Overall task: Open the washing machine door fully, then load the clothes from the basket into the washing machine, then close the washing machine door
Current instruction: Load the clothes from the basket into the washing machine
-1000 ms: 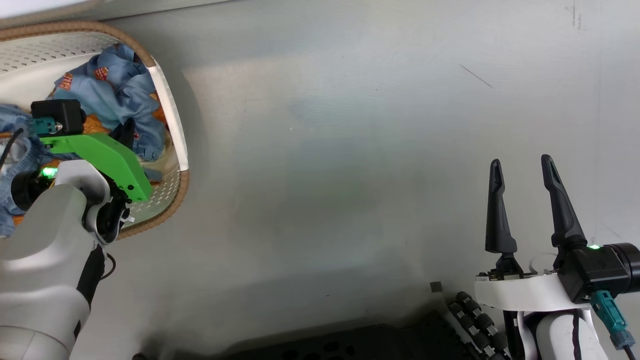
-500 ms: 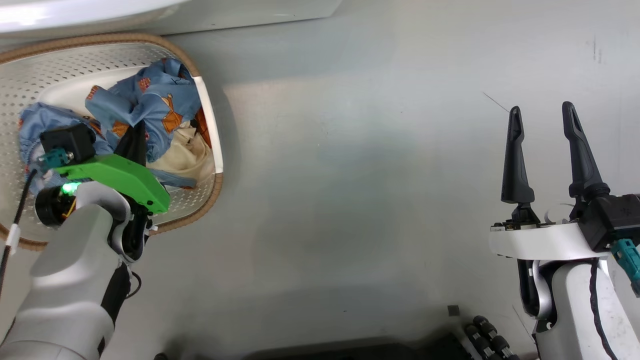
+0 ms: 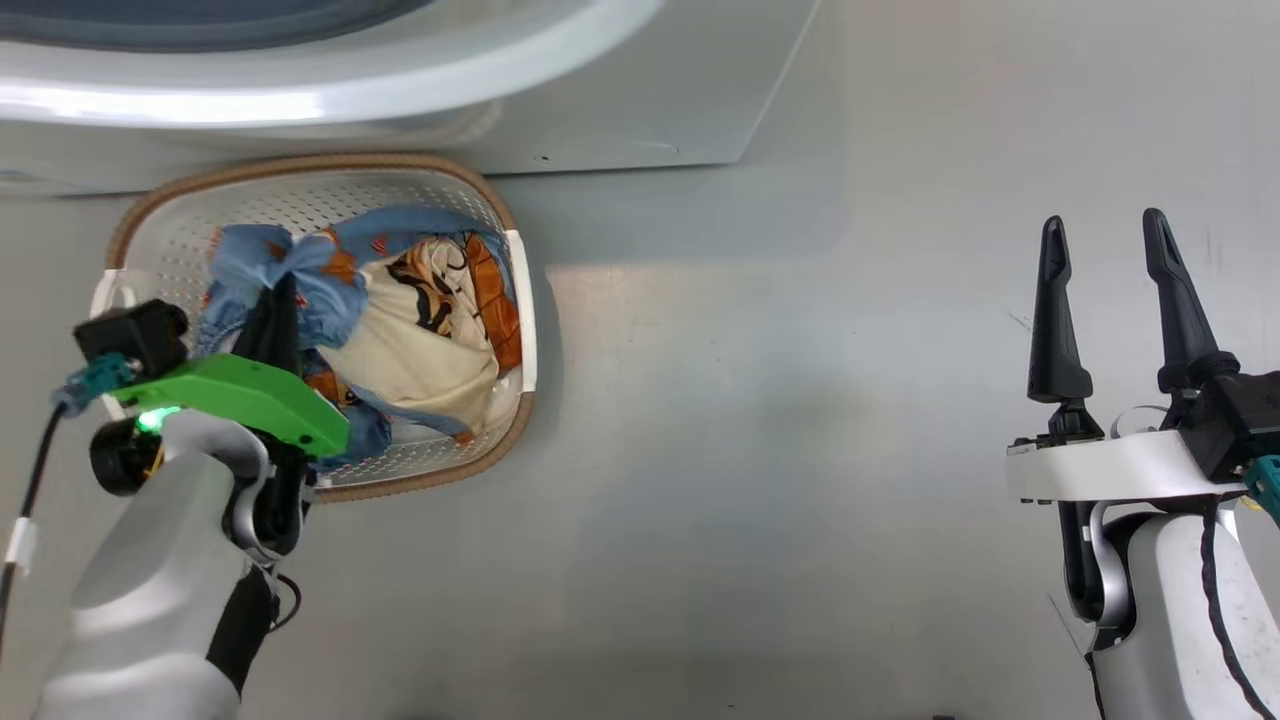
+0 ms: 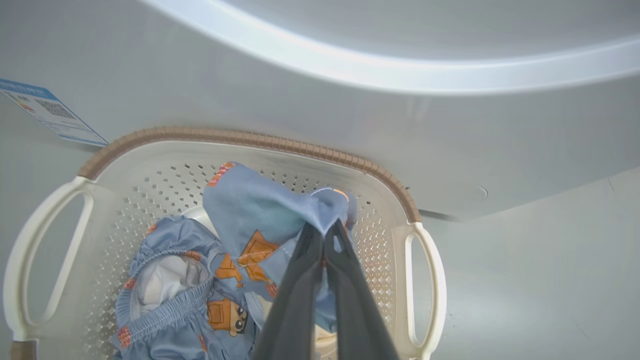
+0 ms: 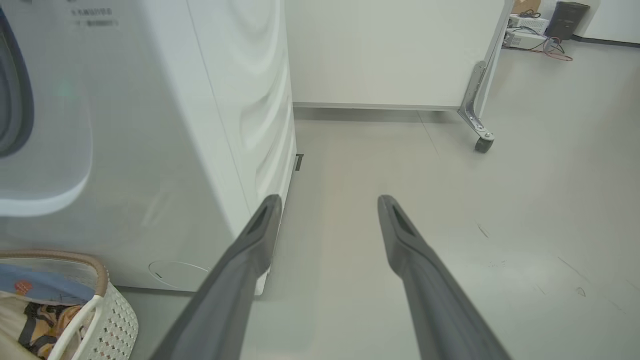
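Two claws: left claw (image 4: 324,231) pinches a blue fold of the clothes (image 4: 250,210) inside the basket (image 4: 250,137), on the floor (image 3: 750,450) just beside the washing machine (image 4: 300,110); right claw (image 3: 1102,220) hangs wide apart, empty.

Left claw (image 3: 278,300): dark fingers (image 3: 272,330), green housing (image 3: 240,400), teal plug (image 3: 90,380), black cable (image 3: 30,480). Right claw (image 3: 1102,225): dark tapered fingers, white bracket (image 3: 1120,468). Forearms (image 3: 150,600) pale grey.

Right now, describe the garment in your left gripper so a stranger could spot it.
Find the white washing machine; a cream, brown-rimmed basket sits on the floor before it. Inside, the blue cloth with orange patches is pinched by the left gripper and stands higher than the other clothes.
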Tool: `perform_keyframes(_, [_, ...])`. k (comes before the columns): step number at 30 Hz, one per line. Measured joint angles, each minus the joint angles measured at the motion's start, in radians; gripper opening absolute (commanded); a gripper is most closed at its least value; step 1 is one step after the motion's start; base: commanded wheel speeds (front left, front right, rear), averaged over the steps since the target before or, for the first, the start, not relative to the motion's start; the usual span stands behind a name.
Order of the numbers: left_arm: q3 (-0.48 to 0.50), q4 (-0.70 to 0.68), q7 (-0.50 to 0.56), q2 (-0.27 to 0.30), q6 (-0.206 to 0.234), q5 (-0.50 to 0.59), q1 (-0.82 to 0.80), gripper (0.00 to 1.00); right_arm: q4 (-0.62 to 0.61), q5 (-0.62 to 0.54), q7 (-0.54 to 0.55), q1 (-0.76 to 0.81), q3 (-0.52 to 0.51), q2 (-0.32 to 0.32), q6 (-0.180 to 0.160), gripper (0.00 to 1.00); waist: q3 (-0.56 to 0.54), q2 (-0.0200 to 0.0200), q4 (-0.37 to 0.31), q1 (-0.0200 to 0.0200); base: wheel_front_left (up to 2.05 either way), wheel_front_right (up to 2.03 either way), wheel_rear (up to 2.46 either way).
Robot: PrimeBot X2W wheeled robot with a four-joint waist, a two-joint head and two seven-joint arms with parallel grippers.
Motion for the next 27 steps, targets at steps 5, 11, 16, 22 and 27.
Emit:
perform_keyframes(5, [0.128, -0.108, 0.000, 0.015, 0.000, 0.059, 0.026, 0.00, 0.021, 0.005, 0.000, 0.007, -0.014, 0.000, 0.018, 1.00, -0.071, 0.0000, 0.031, 0.0000, 0.00, 0.00, 0.00])
perform_keyframes(11, [0.203, -0.179, 0.000, -0.010, 0.000, 0.119, 0.147, 0.00, 0.046, 0.006, 0.000, 0.038, -0.026, 0.000, 0.041, 1.00, -0.159, 0.0000, 0.064, 0.0000, 0.00, 0.00, 0.00])
perform_keyframes(16, [0.252, -0.259, 0.000, -0.028, 0.000, 0.192, 0.246, 0.00, 0.072, 0.006, 0.000, 0.069, -0.028, 0.001, 0.071, 1.00, -0.248, 0.0000, 0.090, 0.0000, 0.00, 0.00, 0.00])
perform_keyframes(22, [0.327, -0.368, 0.000, -0.034, 0.001, 0.261, 0.348, 0.00, 0.095, 0.014, 0.000, 0.110, -0.021, 0.002, 0.088, 1.00, -0.338, 0.0000, 0.104, -0.0001, 0.00, 0.00, 0.00])
perform_keyframes(27, [0.370, -0.436, 0.000, -0.043, 0.012, 0.313, 0.456, 0.00, 0.113, 0.013, 0.000, 0.147, 0.000, 0.004, 0.108, 1.00, -0.412, 0.0000, 0.105, -0.0001, 0.00, 0.00, 0.00])
